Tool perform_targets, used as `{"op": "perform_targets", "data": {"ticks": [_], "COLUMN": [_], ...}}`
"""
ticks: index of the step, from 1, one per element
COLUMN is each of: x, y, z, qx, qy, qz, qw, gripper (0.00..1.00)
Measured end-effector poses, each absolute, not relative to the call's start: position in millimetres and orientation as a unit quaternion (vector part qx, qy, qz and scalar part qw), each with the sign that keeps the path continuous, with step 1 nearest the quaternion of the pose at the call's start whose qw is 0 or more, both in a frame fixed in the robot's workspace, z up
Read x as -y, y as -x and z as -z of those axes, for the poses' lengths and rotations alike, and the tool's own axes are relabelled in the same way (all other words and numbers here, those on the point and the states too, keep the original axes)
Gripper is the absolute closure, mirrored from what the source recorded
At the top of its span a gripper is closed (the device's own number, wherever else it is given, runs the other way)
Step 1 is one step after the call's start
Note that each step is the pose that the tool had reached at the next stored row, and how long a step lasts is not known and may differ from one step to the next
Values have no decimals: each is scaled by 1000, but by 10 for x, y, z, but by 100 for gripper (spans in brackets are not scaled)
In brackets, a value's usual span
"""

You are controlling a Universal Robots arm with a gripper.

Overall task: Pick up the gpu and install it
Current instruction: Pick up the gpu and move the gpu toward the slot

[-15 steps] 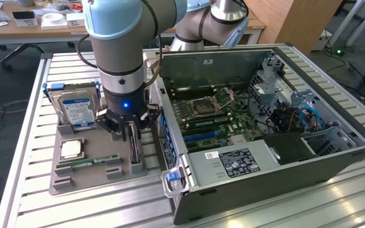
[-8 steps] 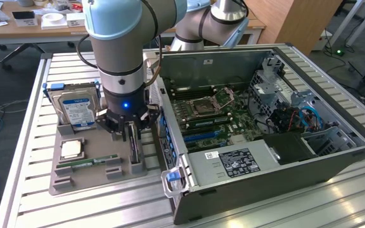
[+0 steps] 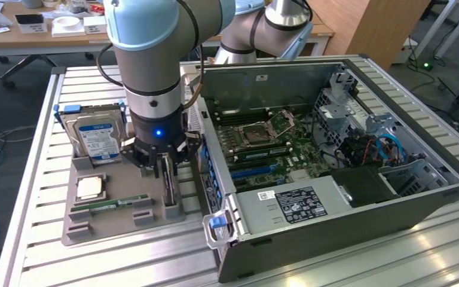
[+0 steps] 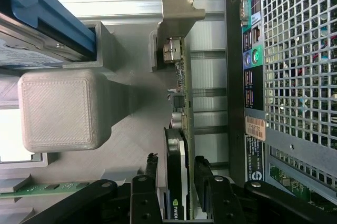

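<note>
The gripper (image 3: 163, 168) is hanging straight down over the grey parts tray (image 3: 118, 226), which is lying on the slatted aluminium table (image 3: 62, 263) at the exterior view's left of the open computer case (image 3: 357, 224). The gpu (image 3: 169, 191) is standing on edge in a slot along the tray's side nearest the case, and in the exterior view it is showing as little more than a slim dark strip beneath the wrist. The wrist view is giving the detail: the gripper (image 4: 176, 169) is sitting with its jaws parted, one black finger (image 4: 147, 182) on each side of the gpu (image 4: 180, 129), a sliver of tray floor showing between one finger and the card, so nothing is clamped. The card's silvery bracket (image 4: 176, 11) is pointing away from the fingers, and the case's perforated rear panel (image 4: 295, 77) with its coloured ports (image 4: 251, 56) is running just beside it. The hard drive (image 3: 98, 139) is standing upright at the tray's far end, with the processor (image 3: 91, 188) and a green memory stick (image 3: 112, 205) lying nearer. The motherboard (image 3: 265, 140) is lying exposed inside the case.
</note>
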State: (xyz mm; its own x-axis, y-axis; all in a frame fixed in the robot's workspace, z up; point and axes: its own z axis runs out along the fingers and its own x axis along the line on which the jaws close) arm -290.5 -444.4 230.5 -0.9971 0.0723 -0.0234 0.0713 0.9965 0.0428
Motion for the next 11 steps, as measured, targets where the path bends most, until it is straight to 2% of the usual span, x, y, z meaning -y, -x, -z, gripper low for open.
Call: {"op": "perform_targets", "data": {"ticks": [8, 10, 11], "x": [4444, 4444, 4444], "y": [2905, 2906, 2906], "z": [-2305, -2305, -2305], "qx": [-999, -999, -999], "qy": [-36, -36, -36], "qz": [-21, -21, -21], "qw": [12, 12, 12], "gripper": [60, 73, 73]}}
